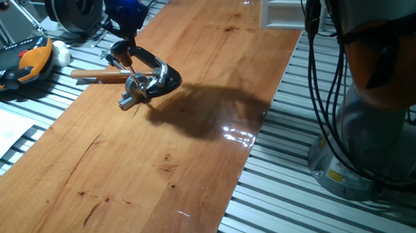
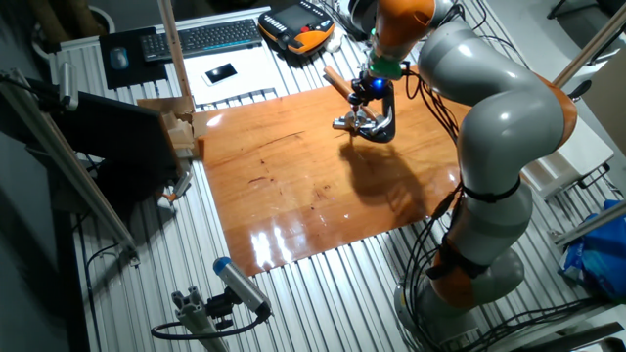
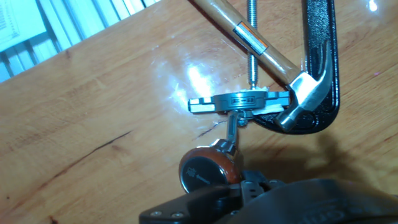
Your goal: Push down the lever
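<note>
- The lever (image 3: 231, 132) is a short shiny rod with a reddish-brown knob (image 3: 208, 169) at its tip. It rises from a flat chrome base (image 3: 239, 101) on the wooden board (image 1: 196, 153).
- A black C-shaped clamp (image 3: 320, 68) curves around the chrome base on one side, and its threaded screw (image 3: 252, 43) lies level and meets the side of the base.
- A hammer with a tan wooden handle (image 3: 239, 31) lies across the board. Its metal head (image 3: 305, 96) rests against the base, inside the curve of the clamp.
- The gripper (image 1: 123, 57) hangs directly above the base, with its fingers pointing down at the lever.
- In the hand view the knob sits right against the dark front edge of the hand. The fingertips are hidden, so I cannot tell how wide the jaws stand, but they do not have hold of the knob.
- From one fixed view, a white open box (image 1: 282, 5) stands at the far end of the board, well away from the base. What it holds cannot be seen.
- An orange and black handheld unit (image 1: 20, 63) lies off the board on the slatted table (image 1: 297, 190), to the side of the base where the hammer handle points.
</note>
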